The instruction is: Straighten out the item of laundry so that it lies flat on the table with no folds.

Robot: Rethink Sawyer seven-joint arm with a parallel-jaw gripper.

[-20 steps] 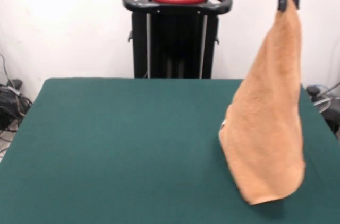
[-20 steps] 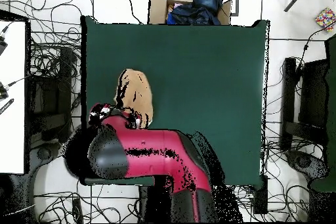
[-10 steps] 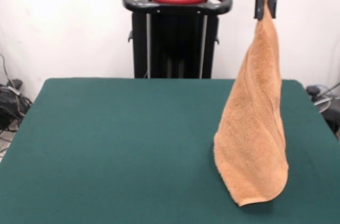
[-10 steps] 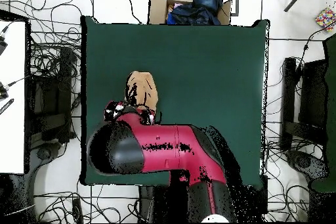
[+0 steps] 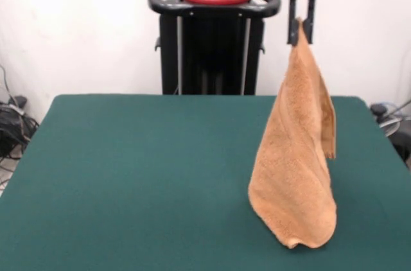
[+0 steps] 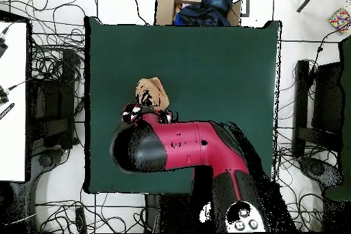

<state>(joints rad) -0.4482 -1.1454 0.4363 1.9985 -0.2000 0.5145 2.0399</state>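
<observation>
The orange-tan towel (image 5: 297, 155) hangs in a long cone from my gripper (image 5: 300, 29), which is shut on its top corner high above the dark green table (image 5: 141, 174). Its lower end rests crumpled on the felt at the front right, and one edge flaps loose on the right side. In the overhead view only a small patch of the towel (image 6: 151, 93) shows beyond the red arm (image 6: 178, 145), which covers the gripper.
A cardboard box (image 6: 199, 6) of dark clothes stands past the table's far edge in the overhead view. Cables litter the floor around the table. The black pedestal (image 5: 212, 46) rises behind the table's far side.
My gripper has carried the towel's top corner leftward in the front view and slightly lower. The hanging cloth followed, its bottom dragging left on the felt.
</observation>
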